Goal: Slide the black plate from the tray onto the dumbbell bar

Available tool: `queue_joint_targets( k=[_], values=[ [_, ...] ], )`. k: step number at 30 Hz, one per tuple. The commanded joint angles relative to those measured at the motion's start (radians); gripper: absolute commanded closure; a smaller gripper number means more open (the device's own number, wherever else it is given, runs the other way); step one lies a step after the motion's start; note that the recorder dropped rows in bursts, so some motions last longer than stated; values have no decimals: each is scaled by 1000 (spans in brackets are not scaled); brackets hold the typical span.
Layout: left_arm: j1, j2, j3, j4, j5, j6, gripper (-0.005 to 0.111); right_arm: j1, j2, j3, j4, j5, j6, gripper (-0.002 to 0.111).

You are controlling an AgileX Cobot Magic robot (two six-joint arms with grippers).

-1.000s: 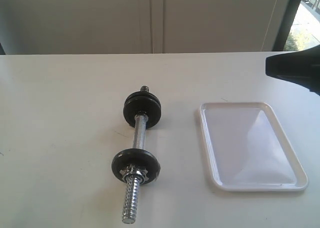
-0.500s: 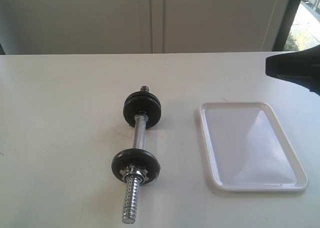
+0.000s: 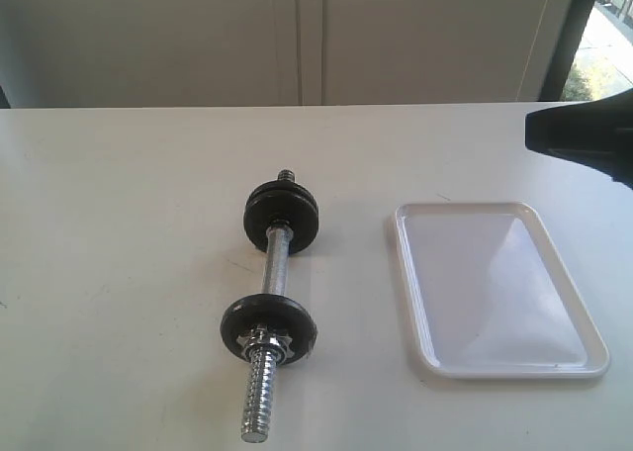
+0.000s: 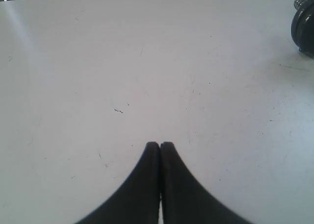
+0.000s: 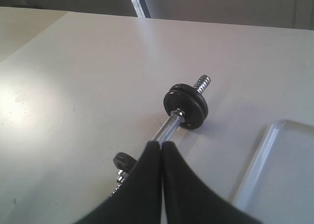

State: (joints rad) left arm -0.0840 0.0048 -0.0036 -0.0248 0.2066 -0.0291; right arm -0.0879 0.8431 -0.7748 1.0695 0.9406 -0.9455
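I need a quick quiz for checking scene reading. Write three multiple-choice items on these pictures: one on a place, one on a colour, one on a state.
1. In the exterior view, the tray lies where from the dumbbell bar? A) left B) right C) on top of it
2. The tray's colour is: A) white B) black C) red
3. The left gripper is: A) wide open B) clamped on the bar C) shut on nothing

Key: 1 B, the tray sits apart on the bar's right. 2 A, its rim and floor are white. 3 C, its fingertips meet over the bare table in the left wrist view.
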Motion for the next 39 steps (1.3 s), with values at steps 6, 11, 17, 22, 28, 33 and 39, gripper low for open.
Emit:
queue_joint_targets(
  k=[6,11,17,22,28,33,39],
  values=[
    [62,-5,4,-8,3,-8,107,5,-93,8,3,-17,0,108],
    [72,-5,4,-8,3,-8,107,5,-269,8,3,-17,0,108],
    [72,-5,4,-8,3,-8,107,5,-346,8,3,-17,0,108],
    [72,-5,4,-8,3,-8,107,5,-359,8,3,-17,0,108],
    [72,-5,4,-8,0,-8,107,5,-359,12,3,-21,0,108],
    [72,-5,4,-8,-1,-8,107,5,-434,75,0,-65,2,108],
    [72,-5,4,-8,-1,-8,107,5,-618,242,-118,-63,7,108]
  ],
)
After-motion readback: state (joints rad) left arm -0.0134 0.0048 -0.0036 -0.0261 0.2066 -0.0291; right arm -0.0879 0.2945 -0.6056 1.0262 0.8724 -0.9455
